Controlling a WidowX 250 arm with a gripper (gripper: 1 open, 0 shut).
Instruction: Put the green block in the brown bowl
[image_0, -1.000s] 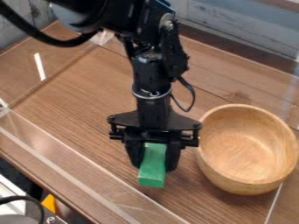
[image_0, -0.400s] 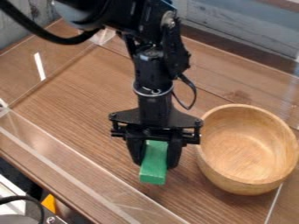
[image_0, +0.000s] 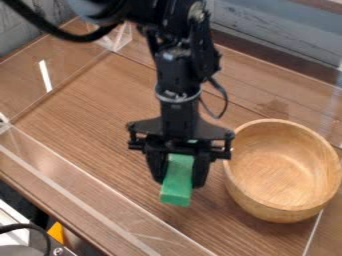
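The green block (image_0: 178, 188) hangs tilted between the black fingers of my gripper (image_0: 179, 172), which is shut on its upper part. The block's lower end sits just above the wooden table. The brown bowl (image_0: 283, 170) stands empty on the table immediately to the right of the gripper. A small gap separates the bowl's left rim from the gripper's right finger. The dark arm rises from the gripper toward the upper left of the camera view.
A transparent wall (image_0: 80, 205) runs along the table's front edge, and another clear panel (image_0: 327, 110) stands at the right behind the bowl. Bare wooden tabletop (image_0: 80, 110) lies to the left of the arm.
The gripper has risen slightly and shifted a little to the right toward the bowl, carrying the green block with it. The bowl has not moved.
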